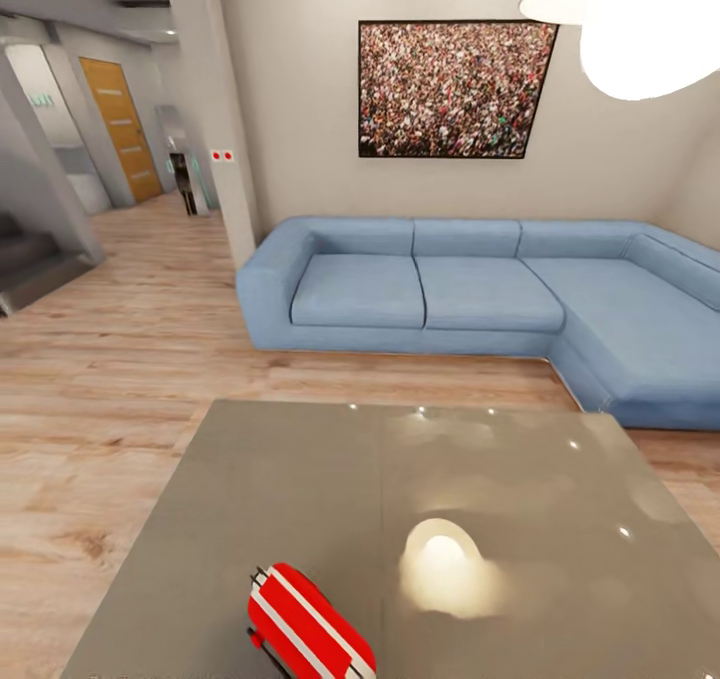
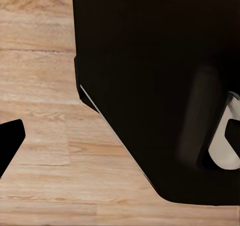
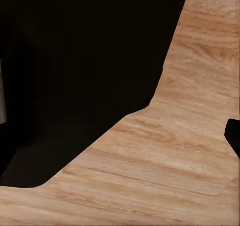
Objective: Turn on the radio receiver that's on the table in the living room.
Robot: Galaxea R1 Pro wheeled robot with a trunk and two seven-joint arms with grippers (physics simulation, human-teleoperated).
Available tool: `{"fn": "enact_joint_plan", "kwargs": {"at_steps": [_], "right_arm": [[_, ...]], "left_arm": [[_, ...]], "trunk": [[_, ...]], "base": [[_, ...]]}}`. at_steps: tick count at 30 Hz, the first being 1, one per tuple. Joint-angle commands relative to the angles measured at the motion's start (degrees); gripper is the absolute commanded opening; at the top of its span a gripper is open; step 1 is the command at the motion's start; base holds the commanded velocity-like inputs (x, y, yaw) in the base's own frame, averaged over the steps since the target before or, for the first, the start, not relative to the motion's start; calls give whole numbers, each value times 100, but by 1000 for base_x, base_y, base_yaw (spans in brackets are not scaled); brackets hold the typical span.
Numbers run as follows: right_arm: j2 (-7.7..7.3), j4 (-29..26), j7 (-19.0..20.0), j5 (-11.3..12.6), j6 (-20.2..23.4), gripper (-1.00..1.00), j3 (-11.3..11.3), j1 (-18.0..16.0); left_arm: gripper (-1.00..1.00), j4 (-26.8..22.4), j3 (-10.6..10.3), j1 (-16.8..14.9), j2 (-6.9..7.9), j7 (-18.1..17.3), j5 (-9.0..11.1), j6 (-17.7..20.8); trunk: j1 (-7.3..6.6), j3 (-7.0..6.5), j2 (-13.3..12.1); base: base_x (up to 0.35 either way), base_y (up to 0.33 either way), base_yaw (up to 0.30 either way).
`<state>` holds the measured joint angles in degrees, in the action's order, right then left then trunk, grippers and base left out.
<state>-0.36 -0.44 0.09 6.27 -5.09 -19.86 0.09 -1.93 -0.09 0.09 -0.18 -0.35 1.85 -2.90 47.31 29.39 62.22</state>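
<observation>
The red radio receiver (image 1: 305, 624) with white stripes lies near the front edge of the glossy grey table (image 1: 300, 479), partly cut off by the bottom of the head view. Its dial is hidden from here. In the left wrist view a dark fingertip (image 2: 10, 141) of my left gripper shows at the picture's border over the wood floor, beside my black base (image 2: 160, 86). The right wrist view holds a dark fingertip (image 3: 234, 135) at its border, with floor and my base (image 3: 75, 61) behind. Nothing lies between the fingers of either gripper.
A blue corner sofa (image 1: 450, 294) stands behind the table under a framed crowd picture (image 1: 450, 89). A white lamp (image 1: 630, 19) hangs at the upper right. To the left are a pillar (image 1: 215, 109), stairs (image 1: 30, 259) and a hallway with a wooden door (image 1: 120, 129).
</observation>
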Motion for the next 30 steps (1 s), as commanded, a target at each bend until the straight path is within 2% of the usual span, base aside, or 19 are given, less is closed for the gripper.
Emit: {"fn": "enact_joint_plan", "kwargs": {"at_steps": [1,26,30], "right_arm": [[0,0,0,1,0,100,0,0],[0,1,0,4,0,100,0,0],[-8,0,0,6,0,100,0,0]], "left_arm": [[100,0,0,0,0,0,0,0],[100,0,0,0,0,0,-1,0],[100,0,0,0,0,0,-1,0]], "trunk": [[0,3,0],[0,93,0],[0,97,0]], "base": [[0,0,207],[0,0,247],[0,0,75]]}}
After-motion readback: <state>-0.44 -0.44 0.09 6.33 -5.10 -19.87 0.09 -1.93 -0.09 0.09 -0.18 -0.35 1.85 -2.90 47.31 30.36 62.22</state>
